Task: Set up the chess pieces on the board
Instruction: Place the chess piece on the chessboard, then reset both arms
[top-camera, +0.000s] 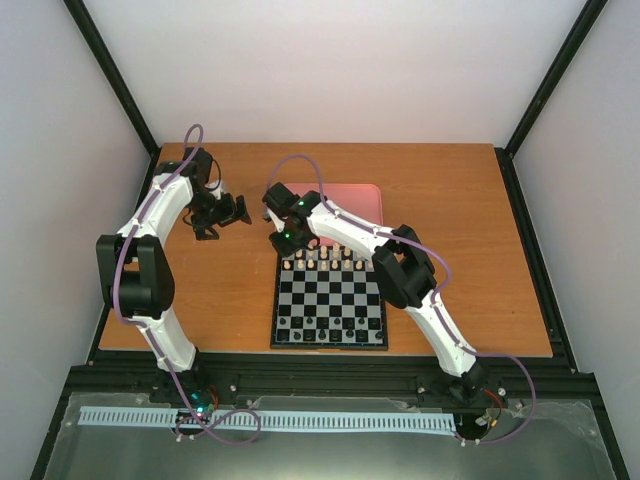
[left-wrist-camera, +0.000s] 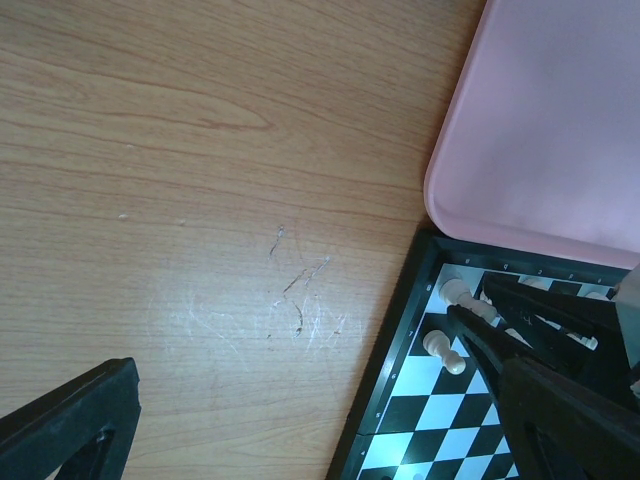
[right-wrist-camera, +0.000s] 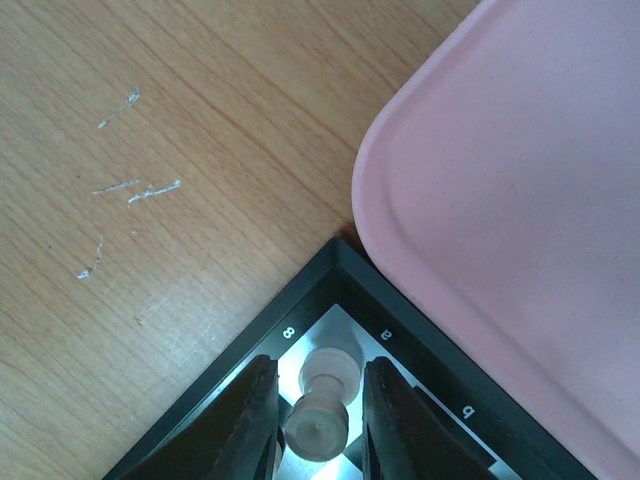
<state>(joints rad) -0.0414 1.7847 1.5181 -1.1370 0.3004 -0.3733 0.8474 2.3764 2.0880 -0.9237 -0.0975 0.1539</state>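
Right claw (right-wrist-camera: 318, 370) stands released, straddling a cream chess piece (right-wrist-camera: 315, 430) on the board (right-wrist-camera: 300, 292) corner square. Left claw (top-camera: 222, 218) hangs released above the table (top-camera: 460, 250).

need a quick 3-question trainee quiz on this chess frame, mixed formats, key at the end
1. True or false: the left gripper hangs over the board.
2. Which board corner is the right gripper at? A near left; B far left; C far right.
3. Short answer: what sits between the right gripper's fingers?

Key:
1. False. It is over bare table, left of the board.
2. B.
3. A cream piece, on the corner square.
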